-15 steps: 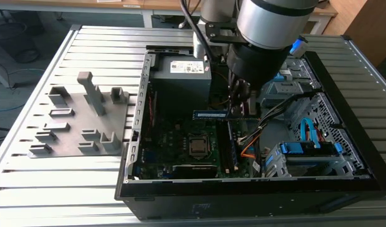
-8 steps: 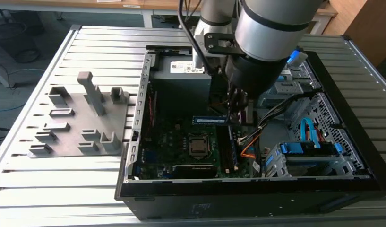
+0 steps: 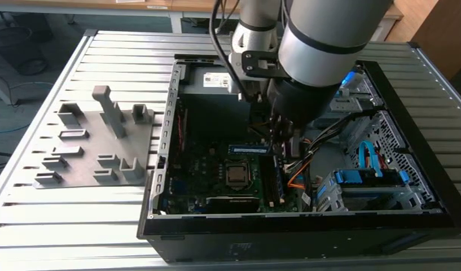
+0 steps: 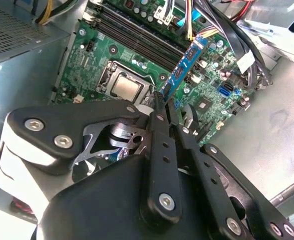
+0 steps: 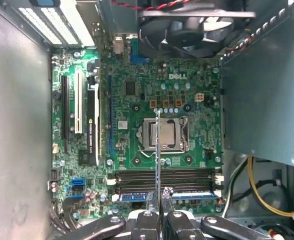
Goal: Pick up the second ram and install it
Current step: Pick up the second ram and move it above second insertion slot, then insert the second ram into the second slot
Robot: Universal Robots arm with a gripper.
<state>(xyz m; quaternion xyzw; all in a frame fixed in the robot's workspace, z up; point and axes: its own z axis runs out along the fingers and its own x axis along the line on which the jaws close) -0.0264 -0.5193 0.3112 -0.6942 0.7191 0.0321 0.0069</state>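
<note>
The ram (image 4: 182,69) is jutting from our pincer (image 4: 164,101); we are clenching its end above the motherboard (image 4: 89,75).

Computer case (image 3: 290,232) (fixture plate (image 3: 89,150) beside)

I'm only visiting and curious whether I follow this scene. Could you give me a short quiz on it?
1. True or false: the gripper is shut on the second ram.
2. In the first wrist view, the held stick hangs over: A a keyboard, B the green motherboard, C a grey fixture block.
3. Fill in: in the exterior view, the grey fixture plate lies on the slatted table to the computer case's ___ side (that view's left or right).
Key: 1 true; 2 B; 3 left.
</note>
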